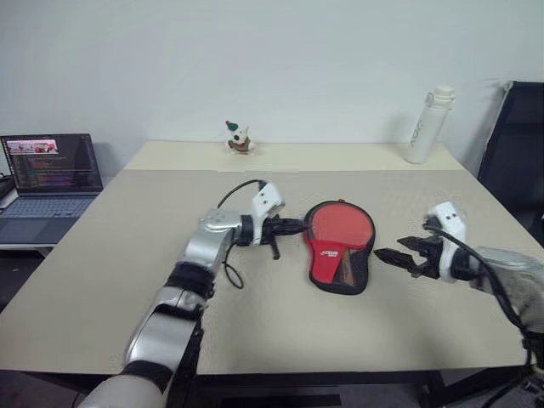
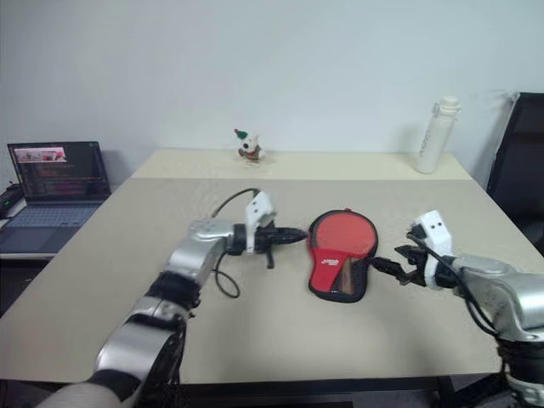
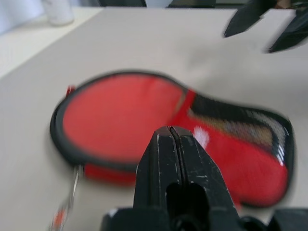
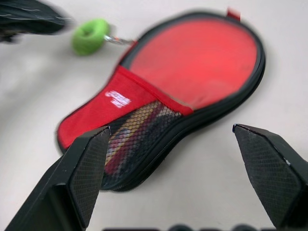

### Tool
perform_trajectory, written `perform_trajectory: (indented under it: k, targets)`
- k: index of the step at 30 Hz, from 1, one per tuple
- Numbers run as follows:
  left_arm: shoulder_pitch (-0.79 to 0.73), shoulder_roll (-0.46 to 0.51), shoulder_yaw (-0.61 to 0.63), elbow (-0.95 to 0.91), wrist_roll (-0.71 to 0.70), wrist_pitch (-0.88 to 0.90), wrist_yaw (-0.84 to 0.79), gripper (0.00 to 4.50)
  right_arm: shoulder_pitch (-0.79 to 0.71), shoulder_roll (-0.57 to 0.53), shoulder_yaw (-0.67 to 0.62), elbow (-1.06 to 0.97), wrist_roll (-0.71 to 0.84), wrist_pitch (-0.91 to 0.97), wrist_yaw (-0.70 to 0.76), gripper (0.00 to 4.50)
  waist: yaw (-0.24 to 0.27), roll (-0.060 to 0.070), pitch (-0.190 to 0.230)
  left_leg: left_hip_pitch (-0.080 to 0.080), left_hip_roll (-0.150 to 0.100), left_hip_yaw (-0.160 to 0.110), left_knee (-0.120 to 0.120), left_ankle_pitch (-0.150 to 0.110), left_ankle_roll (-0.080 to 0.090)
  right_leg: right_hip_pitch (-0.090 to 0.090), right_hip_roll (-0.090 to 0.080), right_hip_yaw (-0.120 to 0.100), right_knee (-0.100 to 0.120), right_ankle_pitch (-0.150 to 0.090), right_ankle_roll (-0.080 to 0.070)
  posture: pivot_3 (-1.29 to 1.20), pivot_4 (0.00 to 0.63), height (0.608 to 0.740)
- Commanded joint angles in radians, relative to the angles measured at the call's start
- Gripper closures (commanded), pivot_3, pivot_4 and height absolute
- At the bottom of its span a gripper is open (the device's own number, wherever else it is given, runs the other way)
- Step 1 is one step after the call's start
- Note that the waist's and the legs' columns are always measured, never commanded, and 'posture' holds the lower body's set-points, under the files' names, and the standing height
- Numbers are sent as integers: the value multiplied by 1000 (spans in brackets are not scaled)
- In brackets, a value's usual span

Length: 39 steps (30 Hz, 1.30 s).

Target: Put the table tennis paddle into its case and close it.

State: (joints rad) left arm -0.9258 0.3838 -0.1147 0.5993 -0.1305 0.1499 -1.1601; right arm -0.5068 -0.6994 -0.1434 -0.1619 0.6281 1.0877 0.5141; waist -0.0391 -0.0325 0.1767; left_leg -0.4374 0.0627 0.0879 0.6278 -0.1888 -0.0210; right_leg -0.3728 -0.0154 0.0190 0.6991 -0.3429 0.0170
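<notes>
The case (image 1: 340, 246) lies flat on the table's middle, red side up, its round end toward the far edge. Through its black mesh I see the table tennis paddle's handle (image 4: 137, 130); the rest of the paddle is hidden inside. A green ball charm (image 4: 89, 34) on a short chain lies by the case's left rim. My left gripper (image 1: 299, 226) is shut with nothing between its fingers, its tip just left of the case near the charm. My right gripper (image 1: 398, 252) hangs open a little to the right of the case's narrow end, pointing at it.
A white bottle (image 1: 429, 123) stands at the back right and a small figurine (image 1: 239, 138) at the back middle. An open laptop (image 1: 51, 170) sits on a side desk to the left. A black chair (image 1: 518, 144) stands at the right.
</notes>
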Motion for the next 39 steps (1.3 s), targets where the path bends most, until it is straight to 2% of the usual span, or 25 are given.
perform_trajectory:
  k: [1, 6, 10, 16, 27, 31, 39]
  targets:
    - [71, 81, 60, -238, -93, 116, -37, 4482, -67, 63, 45, 103, -75, -28, -61, 0, 4, 0, 0, 0, 0, 0, 0, 0, 0, 0, 0, 0, 0, 0, 0, 0, 150, 740]
    - [189, 169, 118, -451, -193, 269, -33, 4482, -121, 129, 62, 244, -135, -70, -74, 0, 14, 0, 0, 0, -1, -1, 1, 0, 0, 1, -2, -1, -1, 0, 0, 0, 150, 740]
    - [248, 214, 147, -525, -213, 314, 11, 4482, -152, 141, 91, 363, -199, -138, -62, 0, 14, 0, 0, 0, -1, -2, 1, 0, 0, 2, -2, -1, 0, 0, 0, 0, 150, 740]
    - [301, 235, 164, -581, -232, 343, 57, 4482, -184, 174, 131, 469, -249, -180, -12, 0, 8, 0, 0, 0, -1, -2, 1, 0, 1, 2, -2, -1, 0, 0, 0, 0, 150, 740]
    - [345, 257, 163, -620, -243, 351, 98, 4482, -228, 269, 219, 544, -328, -218, 64, 0, -22, -1, -1, 4, 1, -1, 1, 0, 1, 4, 0, 0, 5, 0, 0, 0, 150, 740]
    - [367, 268, 166, -636, -245, 354, 108, 4500, -239, 292, 228, 572, -352, -217, 78, 866, -24, -2, -1, 5, 1, -1, 1, 0, 0, 4, 0, 1, 6, 0, 0, 0, 150, 740]
    - [448, 308, 183, -680, -254, 362, 111, 4500, -259, 326, 214, 629, -354, -179, 113, 3427, -30, -4, -3, 8, 1, -1, 1, -1, 2, 3, 0, 1, 10, 0, 0, 0, 150, 740]
